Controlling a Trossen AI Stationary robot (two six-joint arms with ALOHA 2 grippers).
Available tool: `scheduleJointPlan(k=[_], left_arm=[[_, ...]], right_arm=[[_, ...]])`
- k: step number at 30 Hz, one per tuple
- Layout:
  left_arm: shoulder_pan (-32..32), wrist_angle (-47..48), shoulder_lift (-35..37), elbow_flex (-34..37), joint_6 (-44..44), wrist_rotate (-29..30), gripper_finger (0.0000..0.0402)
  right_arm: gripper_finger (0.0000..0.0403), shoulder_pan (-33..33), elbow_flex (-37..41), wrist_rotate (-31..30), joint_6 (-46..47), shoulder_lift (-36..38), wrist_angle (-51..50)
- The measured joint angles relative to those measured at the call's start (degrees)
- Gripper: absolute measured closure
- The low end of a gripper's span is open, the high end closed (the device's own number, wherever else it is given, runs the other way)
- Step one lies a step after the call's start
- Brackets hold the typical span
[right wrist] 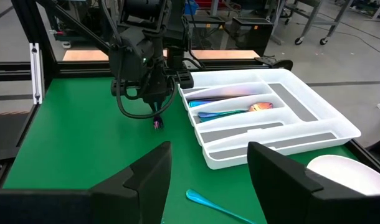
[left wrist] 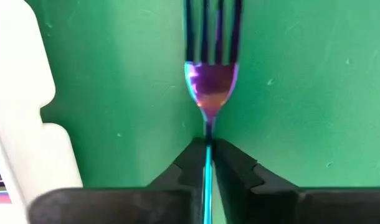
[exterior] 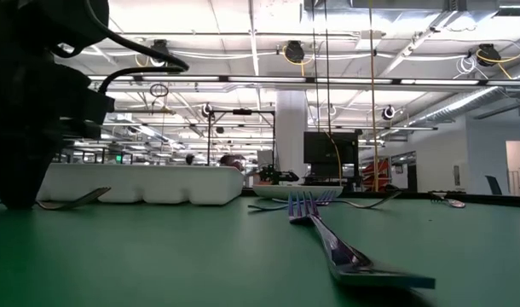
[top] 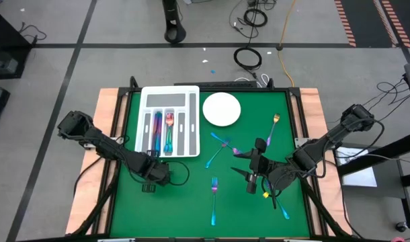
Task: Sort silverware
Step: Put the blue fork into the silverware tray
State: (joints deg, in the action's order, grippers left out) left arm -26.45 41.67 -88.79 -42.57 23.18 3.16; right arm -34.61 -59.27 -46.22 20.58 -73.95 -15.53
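My left gripper [top: 153,173] is at the near end of the white divided tray [top: 166,94], shut on an iridescent fork [left wrist: 212,81]. The tray's slots hold several pieces of silverware [right wrist: 230,112]. More silverware lies flat on the green mat: a fork [top: 214,195] in the near middle, pieces [top: 218,151] below the white plate [top: 222,109], one [top: 273,128] at the far right and one [top: 283,212] at the near right. My right gripper [right wrist: 209,180] is open and empty over the mat's right half [top: 252,180]. My left gripper pinches the fork's thin handle [left wrist: 207,146] between its two fingertips, just behind the neck. The fingers close across the fork, and its tines point away from the gripper. The fork shows low over the mat in the low view [exterior: 77,199]; I cannot tell whether it touches the mat.
The tray [left wrist: 22,124] stands close beside the held fork. The plate also shows in the right wrist view [right wrist: 346,171]. Black rails and a wooden border frame the mat. Bare green mat [top: 185,215] lies at the near left.
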Motion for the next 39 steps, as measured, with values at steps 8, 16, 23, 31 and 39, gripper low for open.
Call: scheduleJointPlan(k=[8, 16, 23, 31, 39], left_arm=[[0.6, -0.1, 0.0, 0.0, 0.5, -0.3, 0.0386], [0.7, 0.1, 1.9, -2.3, 1.2, -0.7, 0.0394], [1.5, 1.1, 5.5, -7.1, 2.0, -0.1, 0.0397], [6.0, 2.7, 7.3, -13.2, 14.8, 6.4, 0.0392], [14.4, 4.8, 7.3, -17.3, 17.0, 7.1, 0.039]], right_arm=[[0.0204, 0.0, 0.0, 0.0, 0.0, 0.0, 0.0], [0.0204, 0.0, 0.0, 0.0, 0.0, 0.0, 0.0], [0.0204, 0.0, 0.0, 0.0, 0.0, 0.0, 0.3], [0.0204, 0.0, 0.0, 0.0, 0.2, 0.0, 0.2], [0.0204, 0.0, 0.0, 0.0, 0.4, 0.0, 0.2]])
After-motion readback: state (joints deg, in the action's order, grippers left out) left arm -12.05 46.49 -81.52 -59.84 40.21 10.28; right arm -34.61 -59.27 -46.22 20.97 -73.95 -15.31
